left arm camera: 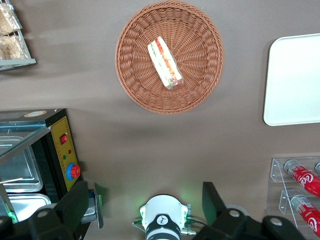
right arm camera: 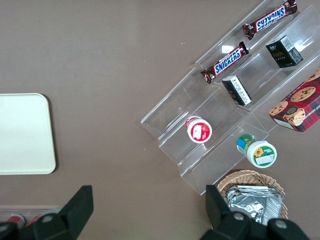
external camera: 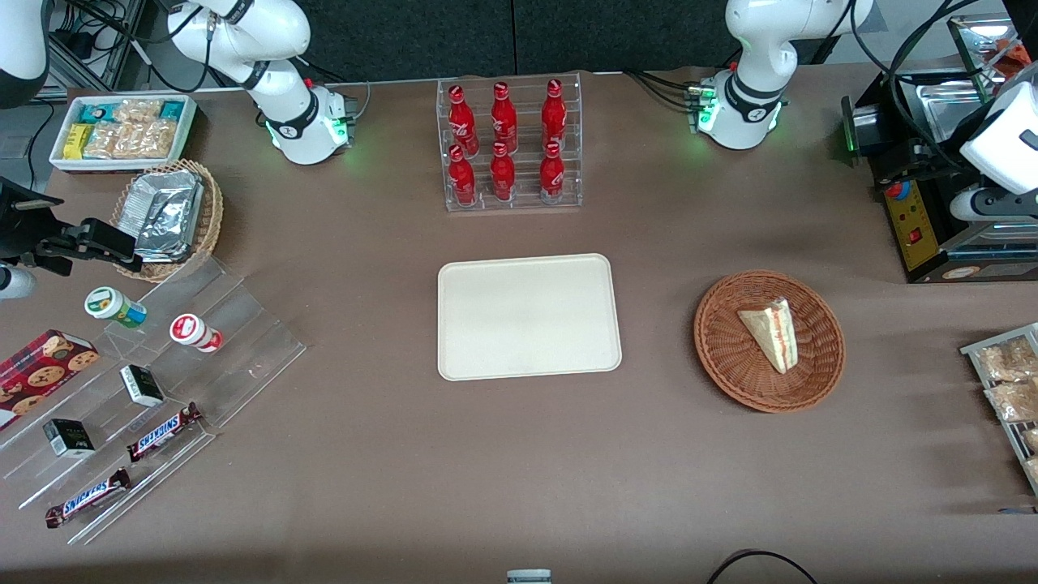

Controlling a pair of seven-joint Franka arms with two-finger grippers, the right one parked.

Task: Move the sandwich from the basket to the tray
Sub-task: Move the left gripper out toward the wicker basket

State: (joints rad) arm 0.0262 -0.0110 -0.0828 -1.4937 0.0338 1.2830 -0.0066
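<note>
sandwich (external camera: 771, 331) lies in the basket (external camera: 722, 357), cut edge with filling facing up in the wrist view; tray (external camera: 529, 316) sits bare, well apart toward the parked arm's end of the counter (external camera: 519, 454). likely light, soft and squashy, bread crushes easily, so pinch gently across the two flat bread faces near the wedge's middle. gripper (left arm camera: 145, 202) hangs high above the counter, looking down on the basket, fingers (left arm camera: 75, 205) spread wide, holding nothing.

Brown-covered table (external camera: 519, 454); dark wall panel (external camera: 511, 36) above it
</note>
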